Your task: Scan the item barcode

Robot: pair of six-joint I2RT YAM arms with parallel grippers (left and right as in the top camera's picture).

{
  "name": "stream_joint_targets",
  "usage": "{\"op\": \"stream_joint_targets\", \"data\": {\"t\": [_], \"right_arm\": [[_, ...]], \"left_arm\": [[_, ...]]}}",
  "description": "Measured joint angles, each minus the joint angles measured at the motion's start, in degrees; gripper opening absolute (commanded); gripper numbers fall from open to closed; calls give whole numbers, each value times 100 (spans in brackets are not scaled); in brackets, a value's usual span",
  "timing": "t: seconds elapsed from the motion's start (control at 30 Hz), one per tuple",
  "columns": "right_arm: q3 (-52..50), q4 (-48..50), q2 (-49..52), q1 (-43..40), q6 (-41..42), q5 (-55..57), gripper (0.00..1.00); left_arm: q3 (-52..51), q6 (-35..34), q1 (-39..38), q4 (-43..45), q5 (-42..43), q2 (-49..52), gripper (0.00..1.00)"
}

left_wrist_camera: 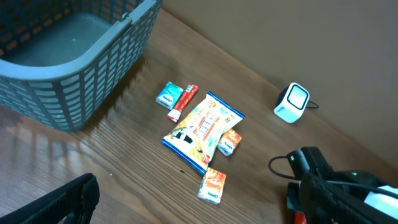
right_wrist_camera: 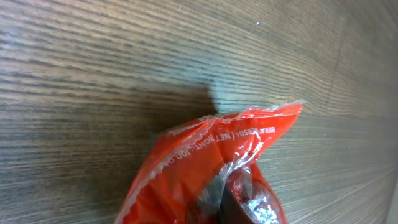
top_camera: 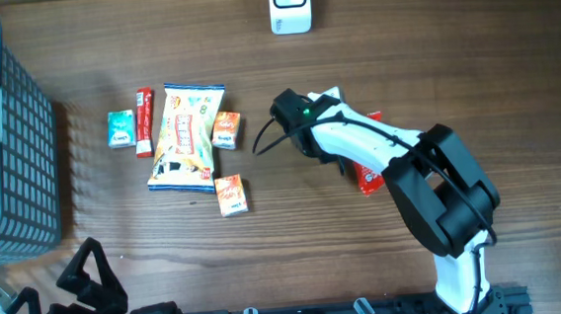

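Note:
A red plastic packet (right_wrist_camera: 205, 162) fills the lower middle of the right wrist view, lifted and crumpled over the wood. My right gripper (right_wrist_camera: 227, 200) is shut on it, one dark finger showing through the film. From overhead only red corners of this packet (top_camera: 369, 179) peek out under the right arm. The white barcode scanner (top_camera: 290, 4) stands at the table's far edge, also visible as the scanner (left_wrist_camera: 292, 102) in the left wrist view. My left gripper (top_camera: 86, 279) hovers open at the near left corner, two black fingers (left_wrist_camera: 68, 200) in sight, holding nothing.
A grey mesh basket (top_camera: 17, 146) takes the left side. Beside it lie a green box (top_camera: 120, 129), a red stick pack (top_camera: 144, 120), a snack bag (top_camera: 188, 136) and two orange boxes (top_camera: 225, 129), (top_camera: 231, 194). A black cable (top_camera: 262, 138) loops off the right arm.

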Motion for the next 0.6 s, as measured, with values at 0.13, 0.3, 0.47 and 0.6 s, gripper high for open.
{"op": "stream_joint_targets", "data": {"t": [0.13, 0.3, 0.47, 0.6], "right_arm": [[645, -603, 76, -22, -4, -466, 4], [1991, -1051, 94, -22, -323, -1635, 4], [2640, -855, 92, -63, -839, -3567, 4], [2638, -846, 94, -278, -1147, -5042, 4]], "left_arm": [[0, 0, 0, 0, 0, 0, 100], [0, -2, 0, 0, 0, 0, 100], [0, -2, 0, -2, 0, 0, 100], [0, -2, 0, 0, 0, 0, 100]]}}
